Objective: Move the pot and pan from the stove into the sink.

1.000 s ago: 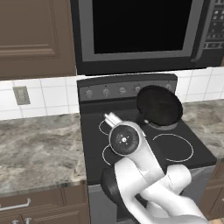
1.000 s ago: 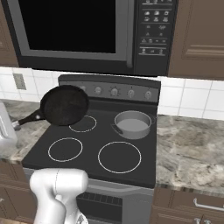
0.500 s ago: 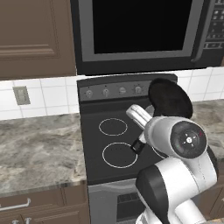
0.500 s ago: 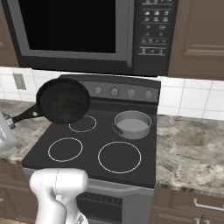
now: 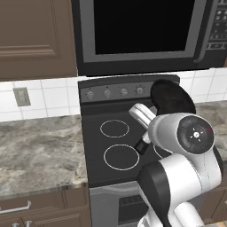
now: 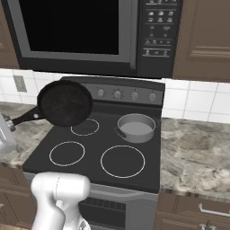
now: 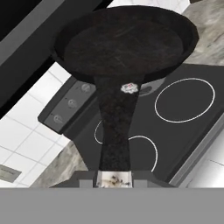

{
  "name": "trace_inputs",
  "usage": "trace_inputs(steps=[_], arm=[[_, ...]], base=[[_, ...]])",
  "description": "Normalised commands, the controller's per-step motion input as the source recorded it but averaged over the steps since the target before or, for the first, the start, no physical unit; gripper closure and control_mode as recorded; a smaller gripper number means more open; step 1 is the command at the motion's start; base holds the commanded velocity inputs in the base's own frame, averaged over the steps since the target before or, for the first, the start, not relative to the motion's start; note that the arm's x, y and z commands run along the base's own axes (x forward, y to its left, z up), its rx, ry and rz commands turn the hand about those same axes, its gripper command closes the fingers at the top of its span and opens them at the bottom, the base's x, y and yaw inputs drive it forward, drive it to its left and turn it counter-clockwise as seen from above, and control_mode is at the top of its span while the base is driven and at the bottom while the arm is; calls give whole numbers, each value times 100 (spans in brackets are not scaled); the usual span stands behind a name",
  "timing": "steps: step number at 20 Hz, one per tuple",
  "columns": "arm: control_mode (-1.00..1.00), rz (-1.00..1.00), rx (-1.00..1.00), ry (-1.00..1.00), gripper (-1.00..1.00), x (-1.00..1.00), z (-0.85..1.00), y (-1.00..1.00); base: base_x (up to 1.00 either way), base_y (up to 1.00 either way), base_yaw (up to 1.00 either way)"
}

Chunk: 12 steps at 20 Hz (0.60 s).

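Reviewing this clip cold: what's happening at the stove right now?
The robot arm's gripper is shut on the handle of the black pan and holds it lifted above the stove, tilted, over the left rear burner. The silver pot sits on the right rear burner, untouched. The sink is not in these views, so neither item has reached it yet.

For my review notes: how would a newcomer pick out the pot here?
Find the black smooth-top stove under the microwave. On its back right burner, just below the knob panel, sits the small round silver-grey metal pot. Unlike the black frying pan held above the stove, it rests on the glass.
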Motion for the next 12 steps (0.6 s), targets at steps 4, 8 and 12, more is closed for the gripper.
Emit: trace_inputs(steps=[4, 8, 12], arm=[[100, 0, 0, 0, 100, -2, 0, 0], [100, 0, 0, 0, 100, 0, 0, 0], [100, 0, 0, 0, 100, 0, 0, 0]], base=[[-32, -1, 0], [-87, -4, 0], [-79, -2, 0]])
